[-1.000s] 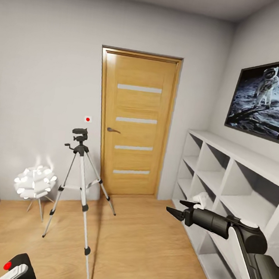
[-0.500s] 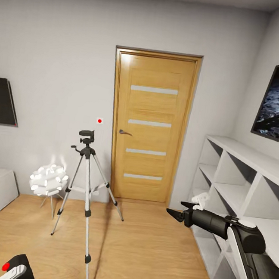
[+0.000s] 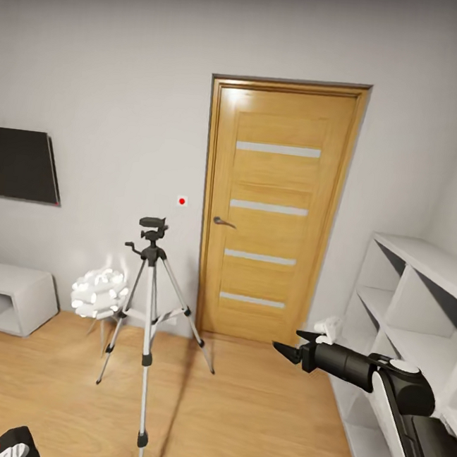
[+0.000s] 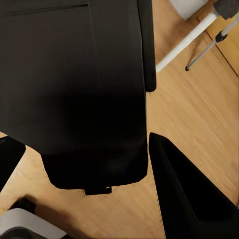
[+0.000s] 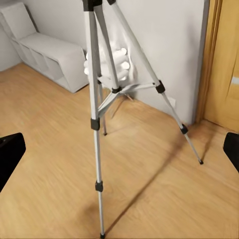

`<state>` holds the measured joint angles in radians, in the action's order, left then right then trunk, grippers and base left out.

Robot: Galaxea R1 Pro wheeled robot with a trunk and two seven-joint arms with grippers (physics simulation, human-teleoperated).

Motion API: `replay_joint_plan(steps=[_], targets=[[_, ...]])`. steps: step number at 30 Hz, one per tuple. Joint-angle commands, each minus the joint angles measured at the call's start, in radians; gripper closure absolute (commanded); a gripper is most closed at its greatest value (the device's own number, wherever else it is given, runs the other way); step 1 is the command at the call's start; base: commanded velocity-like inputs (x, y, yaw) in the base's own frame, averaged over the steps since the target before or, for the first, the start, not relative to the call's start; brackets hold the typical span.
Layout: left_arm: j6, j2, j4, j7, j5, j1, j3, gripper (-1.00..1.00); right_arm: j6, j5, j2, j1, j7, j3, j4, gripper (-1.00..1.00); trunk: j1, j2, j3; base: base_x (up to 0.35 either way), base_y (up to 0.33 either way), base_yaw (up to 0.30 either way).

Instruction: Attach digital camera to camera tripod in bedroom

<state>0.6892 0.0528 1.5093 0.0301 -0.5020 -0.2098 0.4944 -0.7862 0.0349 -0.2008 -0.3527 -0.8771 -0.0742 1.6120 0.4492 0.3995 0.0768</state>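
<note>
left claw (image 4: 144,149) clamped on digital camera (image 3: 12,444), low at my left. right claw (image 3: 293,344) spread wide, empty. camera tripod (image 3: 150,305) upright ahead near door (image 3: 277,206). roll closer, square up, then lift camera over tripod head.

Your tripod (image 3: 148,326) stands upright, legs spread, on the wood floor left of the door; the black camera (image 3: 11,444) sits at the head view's lower-left corner.
</note>
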Motion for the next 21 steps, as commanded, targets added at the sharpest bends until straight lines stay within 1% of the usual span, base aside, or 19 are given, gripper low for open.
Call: replay_joint_plan(steps=[1, 7, 10, 14, 21], targets=[[0.006, 0.001, 0.002, 0.001, -0.007, 0.000, 0.002, 1.00, -0.007, 0.003, 0.000, 0.000, -0.002, -0.001, 0.000, -1.00, 0.001, 0.000, 0.000, 0.254, -0.248, 0.281], [0.006, 0.001, 0.002, 0.000, -0.008, 0.000, 0.005, 1.00, -0.005, 0.003, -0.001, 0.000, -0.003, -0.001, 0.000, -1.00, 0.001, 0.000, 0.000, 0.248, -0.245, 0.280], [0.005, 0.001, 0.002, 0.000, -0.009, -0.001, 0.006, 1.00, -0.004, 0.003, -0.002, 0.000, -0.002, -0.001, 0.000, -1.00, 0.001, 0.000, 0.000, 0.159, -0.177, 0.280], [0.004, 0.001, 0.002, -0.001, -0.009, -0.001, 0.008, 1.00, -0.004, 0.003, -0.002, 0.000, -0.003, -0.001, 0.000, -1.00, 0.001, 0.000, 0.000, 0.074, -0.084, 0.280], [0.005, 0.001, 0.002, -0.006, -0.010, -0.002, 0.041, 1.00, -0.004, 0.003, -0.003, 0.000, -0.003, -0.001, 0.000, -1.00, 0.001, 0.000, 0.000, 0.018, -0.021, 0.281]])
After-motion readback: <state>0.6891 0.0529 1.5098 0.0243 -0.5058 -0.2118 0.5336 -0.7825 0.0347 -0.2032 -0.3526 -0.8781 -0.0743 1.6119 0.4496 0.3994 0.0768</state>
